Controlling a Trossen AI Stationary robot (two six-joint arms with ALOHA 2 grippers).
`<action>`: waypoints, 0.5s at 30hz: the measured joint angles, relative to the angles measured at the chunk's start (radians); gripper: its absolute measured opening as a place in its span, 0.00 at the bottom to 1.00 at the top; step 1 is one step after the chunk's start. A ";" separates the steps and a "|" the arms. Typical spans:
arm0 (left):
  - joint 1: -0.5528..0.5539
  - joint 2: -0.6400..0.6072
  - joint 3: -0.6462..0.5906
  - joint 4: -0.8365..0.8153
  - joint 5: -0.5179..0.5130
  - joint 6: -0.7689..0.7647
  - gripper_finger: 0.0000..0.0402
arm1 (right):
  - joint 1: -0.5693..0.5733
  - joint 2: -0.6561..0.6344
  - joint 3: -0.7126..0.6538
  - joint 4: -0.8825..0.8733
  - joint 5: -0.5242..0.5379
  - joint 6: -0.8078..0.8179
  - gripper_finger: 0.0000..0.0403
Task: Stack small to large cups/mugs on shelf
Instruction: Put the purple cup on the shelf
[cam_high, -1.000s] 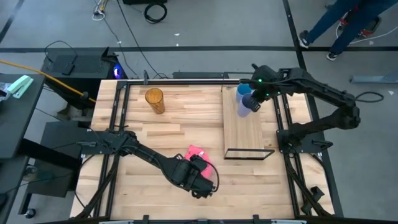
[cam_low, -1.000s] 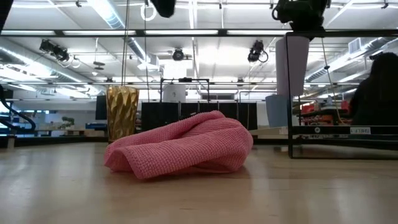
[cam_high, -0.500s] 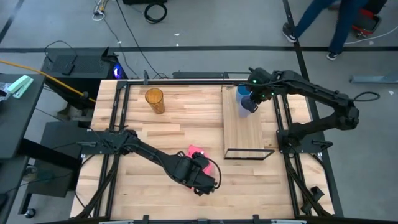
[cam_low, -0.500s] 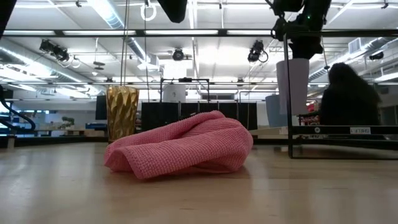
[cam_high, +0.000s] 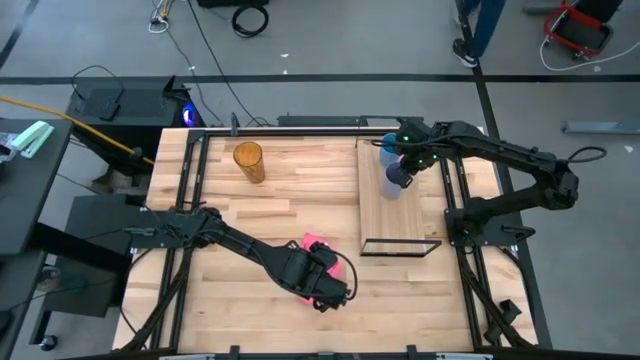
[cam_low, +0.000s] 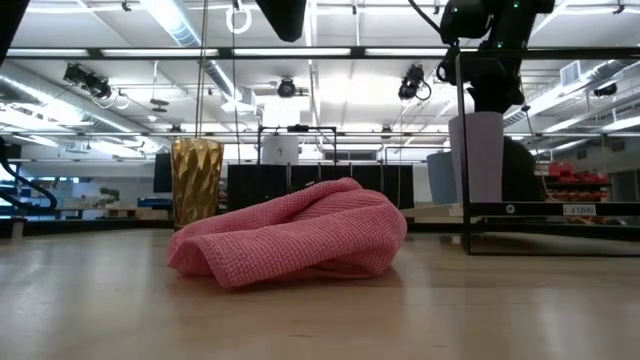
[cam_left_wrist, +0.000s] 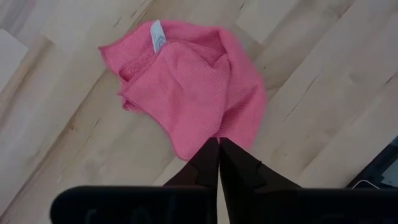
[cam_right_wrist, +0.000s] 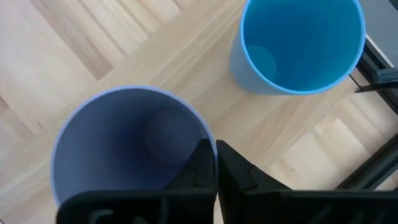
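Note:
My right gripper (cam_high: 405, 163) is shut on the lavender cup (cam_high: 398, 179), which stands upright over the far end of the light wood shelf (cam_high: 400, 220). The light blue cup (cam_high: 388, 146) stands on its base on the shelf just beyond it and also shows in the right wrist view (cam_right_wrist: 298, 46). The amber cup (cam_high: 249, 162) stands on the tabletop at the far left. My left gripper (cam_left_wrist: 219, 144) is shut and empty, above the near edge of the pink cloth (cam_left_wrist: 193, 87). My right gripper pinches the lavender cup's rim (cam_right_wrist: 205, 134), one finger inside the cup and one outside. The fingers come from above, pointing down. The cup hangs upright, its base (cam_low: 477, 200) level with the shelf board; I cannot tell whether it touches.
The pink cloth (cam_high: 316, 246) lies crumpled on the tabletop near the middle front. The shelf's thin black frame (cam_high: 402, 246) rises at its near end. Bare tabletop lies between the amber cup and the shelf.
My right gripper has gone down toward the shelf and a little toward the table's near edge, still shut on the lavender cup. The cup has stayed upright and has come down beside the blue cup, to the level of the board.

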 joint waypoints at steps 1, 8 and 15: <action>0.000 0.000 0.000 0.000 0.000 0.000 0.05 | 0.000 0.000 0.000 -0.001 0.000 0.000 0.01; 0.000 0.000 0.000 0.000 0.000 0.000 0.03 | 0.026 0.000 0.000 -0.032 -0.003 0.003 0.01; 0.004 0.000 0.000 0.000 0.000 0.000 0.06 | 0.067 0.000 0.000 -0.029 -0.004 0.026 0.01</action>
